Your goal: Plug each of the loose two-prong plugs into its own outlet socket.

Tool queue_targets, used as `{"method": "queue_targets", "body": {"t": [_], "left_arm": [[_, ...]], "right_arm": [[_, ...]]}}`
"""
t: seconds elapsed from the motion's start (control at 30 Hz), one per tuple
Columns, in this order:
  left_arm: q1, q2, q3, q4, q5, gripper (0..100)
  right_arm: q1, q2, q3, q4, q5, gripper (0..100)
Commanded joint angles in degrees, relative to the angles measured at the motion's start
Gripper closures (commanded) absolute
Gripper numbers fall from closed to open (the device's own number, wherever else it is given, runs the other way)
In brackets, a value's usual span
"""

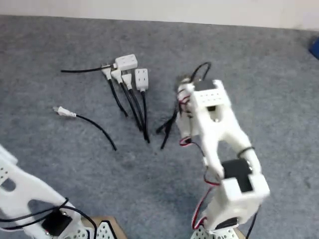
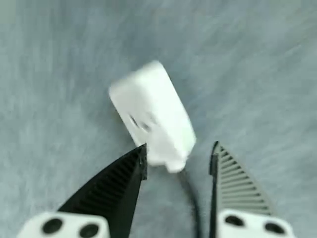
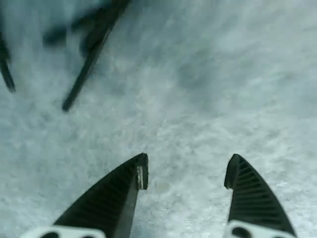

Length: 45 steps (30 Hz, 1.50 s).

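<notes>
Both end effectors gape over the grey bench, neither gripping anything

The left end effector (image 2: 179, 148) stands wide open over a white socket block (image 2: 151, 111) lying at its fingertips, one black finger (image 2: 124, 183) right at the block's edge, though I cannot tell whether it touches; the block's black cord (image 2: 190, 198) runs back between the fingers. The right end effector (image 3: 187, 157) is equally wide apart and empty above the grey bench (image 3: 208, 89), with black cord ends (image 3: 81, 74) beyond it. In the high view, upper left of centre, lie a wide outlet block (image 1: 126, 62) and a narrow outlet block (image 1: 141, 78), three white plugs (image 1: 117, 75) just beside the wide one, and one loose plug (image 1: 61, 111) well apart at the left. A pale strip (image 1: 149, 10) borders the top edge
</notes>
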Motion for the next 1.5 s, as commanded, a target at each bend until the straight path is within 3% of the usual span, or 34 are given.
{"method": "queue_targets", "body": {"t": [0.0, 0.1, 0.13, 0.5, 1.1, 1.3, 1.47], "left_arm": [[6.4, -1.9, -12.1, 8.0, 0.7, 74], [11.2, -1.6, -17.7, 20.6, 0.7, 74], [12.4, -1.6, -18.0, 21.4, 1.0, 74], [22.1, -1.9, -5.0, 20.8, -2.7, 74], [39.8, -6.7, 4.4, 20.8, -3.5, 74], [42.9, -7.8, 7.7, 20.8, -3.1, 74], [45.7, -16.7, 16.8, 20.8, 7.3, 74]], "right_arm": [[3.5, -10.7, 1.5, -0.1, -1.0, 74.2], [3.7, -17.5, 7.0, 1.7, 2.5, 74.2], [3.7, -19.6, 9.5, 1.4, 3.6, 74.2], [8.6, -29.5, 31.6, -10.7, 4.7, 74.2], [8.1, -29.5, 41.6, -21.9, 4.5, 74.2], [8.1, -29.5, 41.7, -22.0, -1.6, 74.2], [8.6, -29.4, 41.9, -23.3, -4.5, 74.2]]}}
